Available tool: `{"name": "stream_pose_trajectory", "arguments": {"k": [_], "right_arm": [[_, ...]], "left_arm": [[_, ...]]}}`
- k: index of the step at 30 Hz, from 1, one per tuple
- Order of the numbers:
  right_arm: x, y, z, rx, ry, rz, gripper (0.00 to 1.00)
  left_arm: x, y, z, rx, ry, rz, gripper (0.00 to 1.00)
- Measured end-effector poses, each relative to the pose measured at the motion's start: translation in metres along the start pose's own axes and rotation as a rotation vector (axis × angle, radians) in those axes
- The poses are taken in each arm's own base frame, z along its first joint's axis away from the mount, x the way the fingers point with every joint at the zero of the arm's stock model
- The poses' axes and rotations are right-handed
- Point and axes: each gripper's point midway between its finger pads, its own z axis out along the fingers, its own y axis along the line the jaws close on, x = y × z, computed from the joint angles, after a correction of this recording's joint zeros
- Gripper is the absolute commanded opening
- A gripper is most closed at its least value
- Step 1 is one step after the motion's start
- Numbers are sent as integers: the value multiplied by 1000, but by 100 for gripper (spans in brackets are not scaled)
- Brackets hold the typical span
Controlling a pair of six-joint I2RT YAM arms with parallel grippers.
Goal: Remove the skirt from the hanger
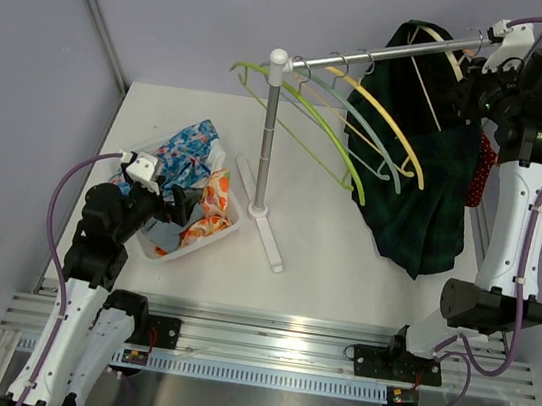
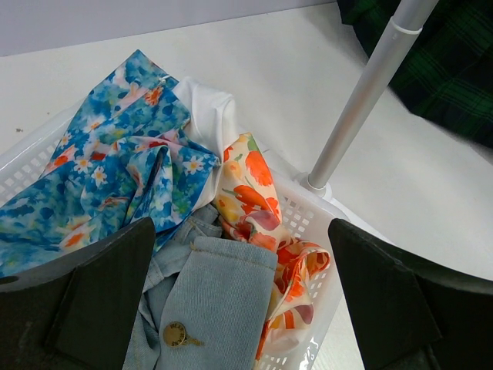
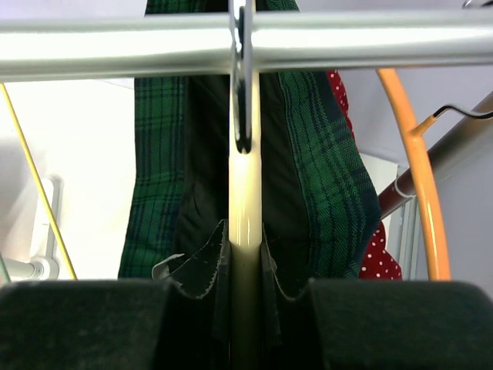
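We see a plain white bench (image 1: pixel 345 254) set in a corner of pale grey walls (image 1: pixel 228 5), with a ribbed metal rail (image 1: pixel 271 349) along its near edge where both arms are bolted. A clothes stand's pole (image 1: pixel 267 142) rises from the middle of the bench and carries a horizontal bar (image 3: pixel 385 42) running back and to the right.

The skirt (image 1: pixel 435 186), dark green plaid, hangs from a cream hanger (image 3: pixel 245 231) near the bar's far right end, its hem close to the bench. A red dotted garment (image 3: pixel 377 262) hangs just behind it. Empty green (image 1: pixel 323 120) and yellow (image 1: pixel 385 113) hangers sit further left on the bar.

The right gripper (image 3: pixel 237 312) is raised to the bar, jaws nearly shut, 1 on each side of the cream hanger's neck, clamping it. The left gripper (image 2: pixel 243 301) hangs wide apart and holds nothing, just above a white basket (image 2: pixel 308 216) at the bench's left, filled with blue floral cloth (image 2: pixel 100 169), orange floral cloth (image 2: pixel 254 193) and denim (image 2: pixel 216 301).
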Motion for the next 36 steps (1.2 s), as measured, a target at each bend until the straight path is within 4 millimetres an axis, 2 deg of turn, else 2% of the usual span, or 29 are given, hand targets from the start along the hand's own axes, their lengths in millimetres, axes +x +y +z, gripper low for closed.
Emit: {"name": "stream_pose_trajectory", "arguments": {"k": [3, 6, 11, 15, 21, 26, 29, 31, 36], "right_arm": [[-8, 2, -7, 1, -27, -14, 0], [-4, 2, -9, 2, -24, -27, 0], [29, 5, -13, 1, 39, -53, 0], [67, 11, -30, 16, 110, -76, 0], [108, 15, -74, 86, 161, -127, 0], [163, 28, -113, 110, 226, -157, 0], [200, 41, -132, 80, 298, -178, 0], [218, 50, -142, 44, 338, -199, 0], [248, 76, -160, -119, 408, -283, 0]], "left_arm": [[0, 1, 0, -8, 2, -7, 99], [1, 4, 1, -26, 6, -31, 99], [4, 4, 3, -30, 17, -55, 99], [1, -5, 4, 20, 4, -56, 99], [-6, -37, 7, 175, -20, -50, 99], [2, -67, 10, 294, 21, -65, 99], [11, -88, 11, 363, 61, -78, 99], [14, -101, 10, 399, 79, -88, 99], [18, -138, 6, 491, 101, -124, 99]]}}
